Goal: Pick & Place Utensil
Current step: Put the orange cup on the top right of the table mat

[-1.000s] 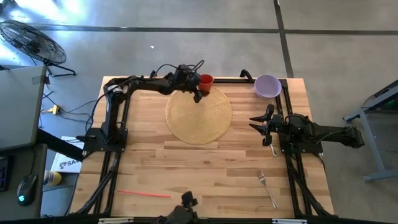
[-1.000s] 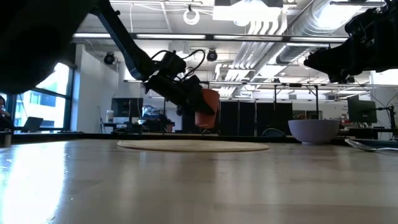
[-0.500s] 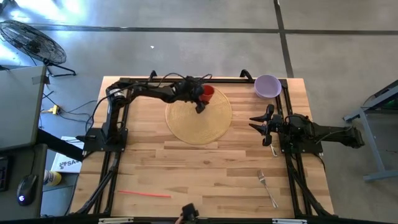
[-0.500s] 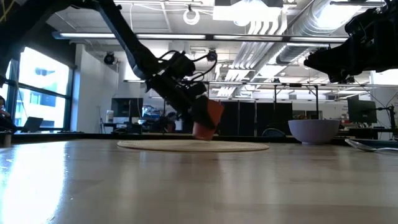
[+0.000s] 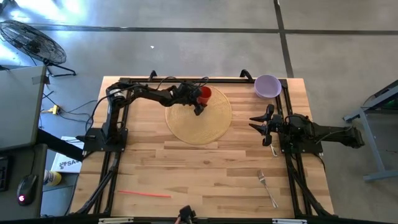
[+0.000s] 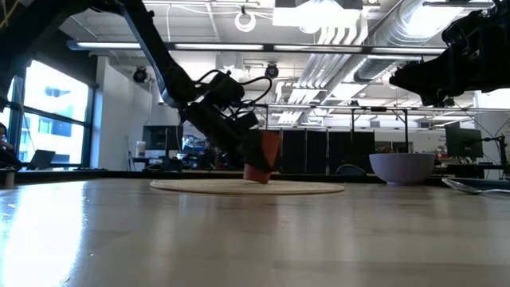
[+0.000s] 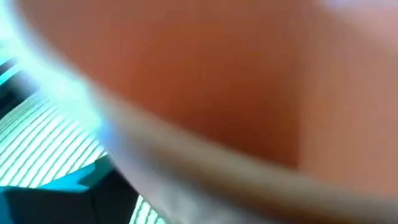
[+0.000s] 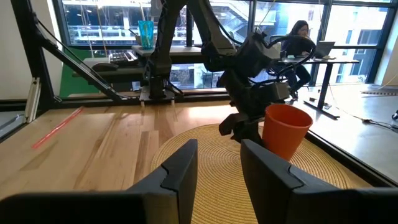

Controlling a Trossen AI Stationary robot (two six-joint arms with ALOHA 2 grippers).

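From above, we see the left gripper [image 5: 198,99] releasing an orange cup [image 5: 204,94] on the round woven mat [image 5: 199,121]; the fork [image 5: 268,188] lies near right. The low view shows the cup tilted. The right gripper [image 8: 217,171] fingers stand apart.

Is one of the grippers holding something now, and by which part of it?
The left gripper is letting go of the orange cup's side wall, over the round mat. The right gripper holds nothing.

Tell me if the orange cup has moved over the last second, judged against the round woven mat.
Yes. The orange cup, held in the left gripper, came from beyond the round woven mat's far edge to over the mat, dropping nearly onto it.
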